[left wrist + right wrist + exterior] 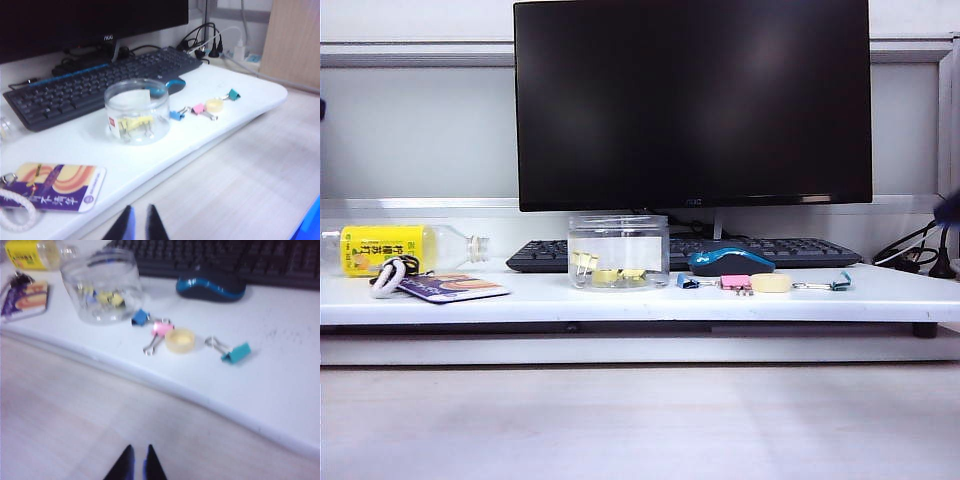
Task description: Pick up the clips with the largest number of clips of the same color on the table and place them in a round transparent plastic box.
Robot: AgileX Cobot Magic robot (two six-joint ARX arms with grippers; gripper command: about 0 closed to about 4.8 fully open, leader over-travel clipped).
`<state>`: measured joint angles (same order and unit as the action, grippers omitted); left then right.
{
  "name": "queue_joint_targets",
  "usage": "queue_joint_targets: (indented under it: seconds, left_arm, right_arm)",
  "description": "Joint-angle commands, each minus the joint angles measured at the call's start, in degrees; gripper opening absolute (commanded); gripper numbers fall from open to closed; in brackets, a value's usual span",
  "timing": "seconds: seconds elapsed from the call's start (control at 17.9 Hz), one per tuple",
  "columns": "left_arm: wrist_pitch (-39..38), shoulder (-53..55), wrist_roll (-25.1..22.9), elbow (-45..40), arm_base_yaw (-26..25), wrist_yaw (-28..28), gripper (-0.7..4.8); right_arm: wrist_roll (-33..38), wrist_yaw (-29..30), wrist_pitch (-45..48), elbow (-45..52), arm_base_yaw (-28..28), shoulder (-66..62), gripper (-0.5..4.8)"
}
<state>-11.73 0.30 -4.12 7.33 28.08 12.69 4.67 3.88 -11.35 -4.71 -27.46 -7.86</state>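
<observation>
Exterior view, box: the round transparent plastic box [618,251] stands upright on the white counter [620,300], in front of the keyboard [685,253] and below the monitor [692,100].
Exterior view, clips: the pale-yellow clips [605,270] lie inside the box on its floor; none of that colour shows loose on the counter.
Exterior view, leftovers: just right of the box sit a blue clip [687,282], a pink clip [735,283], a yellow tape roll [771,283] and a teal clip [840,282], with the mouse [731,262] behind them.
Exterior view, arms: only a dark, blurred tip of each tool shows, at the left and right picture edges.
Left wrist view, tool: the left tool [138,225] hangs off the counter's near edge over the wooden surface, its jaws nearly together and holding nothing, well apart from the box [137,111] and a card [55,186].
Right wrist view, tool: the right tool [137,464] also sits back over the wood, its jaws almost closed and empty, well apart from the box [102,286].
Step in hand: judging by the yellow clips [107,297] in the box, the sorting looks finished and the arms are still moving.
Doing it well: keep both tools drawn back and clear of the counter edge; leave the other colours alone.
</observation>
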Motion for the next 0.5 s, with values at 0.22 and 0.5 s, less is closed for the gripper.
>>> queue_joint_targets:
  seconds: [0.22, 0.5]
  left_arm:
    - [0.6, -0.1, -0.4, -1.6, 0.0, -0.5, 0.46]
    - [0.6, -0.1, -0.4, -3.1, 0.0, -2.6, 0.46]
  right_arm:
    - [-0.2, -0.3, 0.8, 2.1, 0.0, 0.0, 0.39]
    - [-0.5, -0.4, 0.4, 2.3, 0.0, 0.0, 0.38]
